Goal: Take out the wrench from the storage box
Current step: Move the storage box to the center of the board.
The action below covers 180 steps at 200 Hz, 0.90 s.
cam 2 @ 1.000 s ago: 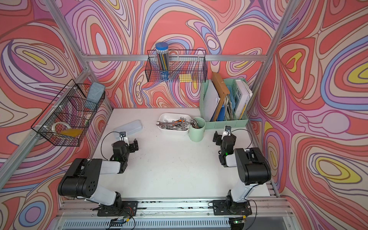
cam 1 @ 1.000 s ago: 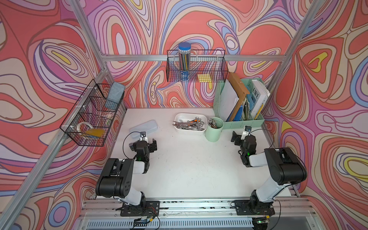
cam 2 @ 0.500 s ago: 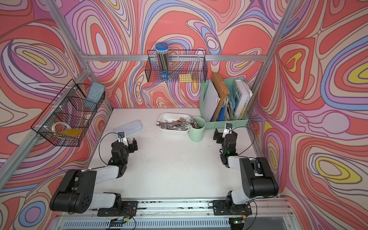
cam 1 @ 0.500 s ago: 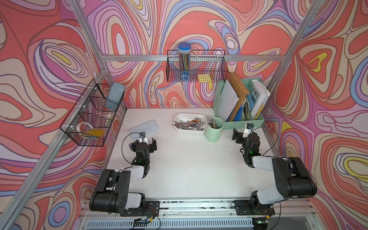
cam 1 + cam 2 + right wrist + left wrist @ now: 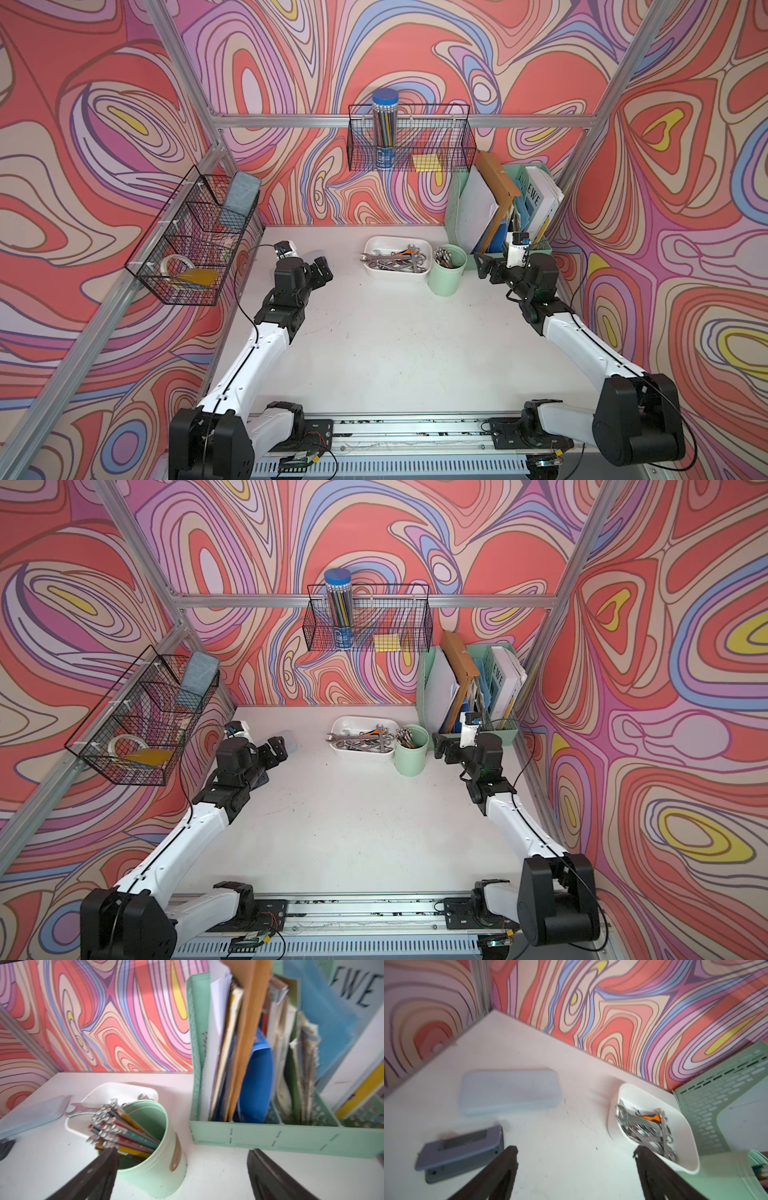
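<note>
Left wrist: storage box (image 5: 645, 1095) rim beside organizer (image 5: 716, 1095).

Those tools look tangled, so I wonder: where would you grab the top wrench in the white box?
Probably the wrench by its bare shank behind the open head, from straight above: it lies flat atop the pile, and the storage box walls block sideways approaches.

Robot lab test cell dressed as an office desk: aluminium frame (image 5: 407, 121), swirl-printed wall panels (image 5: 291, 62), white bench (image 5: 395, 353), two robot arms (image 5: 266, 345) on near rail (image 5: 415, 428). File organizer (image 5: 457, 199), pencil cup (image 5: 446, 278) and wire basket (image 5: 436, 145) far right.
</note>
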### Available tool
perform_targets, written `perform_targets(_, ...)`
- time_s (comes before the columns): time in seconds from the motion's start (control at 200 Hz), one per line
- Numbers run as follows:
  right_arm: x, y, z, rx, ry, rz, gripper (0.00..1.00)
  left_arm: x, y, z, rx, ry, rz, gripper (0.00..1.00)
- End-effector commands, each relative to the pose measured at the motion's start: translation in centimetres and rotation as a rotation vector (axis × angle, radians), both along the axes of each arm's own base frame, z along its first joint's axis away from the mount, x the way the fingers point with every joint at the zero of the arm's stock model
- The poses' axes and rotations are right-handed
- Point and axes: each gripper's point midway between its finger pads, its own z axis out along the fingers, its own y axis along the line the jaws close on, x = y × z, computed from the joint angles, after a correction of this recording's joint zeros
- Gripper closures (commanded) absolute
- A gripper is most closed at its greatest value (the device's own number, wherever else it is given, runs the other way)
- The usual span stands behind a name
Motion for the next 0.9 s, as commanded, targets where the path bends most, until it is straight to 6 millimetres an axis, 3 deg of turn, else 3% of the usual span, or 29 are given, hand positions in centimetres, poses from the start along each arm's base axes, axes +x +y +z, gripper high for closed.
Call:
perform_targets(0.0,-2.6,2.6,-1.8,0.043,0.181,0.115,0.02,-3.8,-2.9,-5.1,-0.194,0.285,0.002,0.11)
perform_targets(0.13,-3.7,3.5,-1.8,0.068,0.213,0.143,0.02,-4.4,-4.9,-5.3,-0.228,0.332,-0.006,0.11)
perform_targets(0.34,-4.5,3.8,-2.1,0.061,0.259,0.151,0.02,-3.5,-7.4,-6.1,-0.262,0.378,-0.01,0.13)
perform_targets(0.511,-5.0,4.0,-1.7,0.045,0.292,0.169,0.02,-0.7,-11.4,-6.6,-0.266,0.407,-0.021,0.14)
perform_targets(0.681,-5.8,4.1,-1.8,0.032,0.299,0.178,0.02,2.4,-15.4,-8.8,-0.328,0.464,-0.009,0.17)
perform_targets(0.896,-5.7,4.3,-2.1,0.035,0.301,0.173,0.02,5.9,-18.4,-10.7,-0.354,0.518,0.035,0.22)
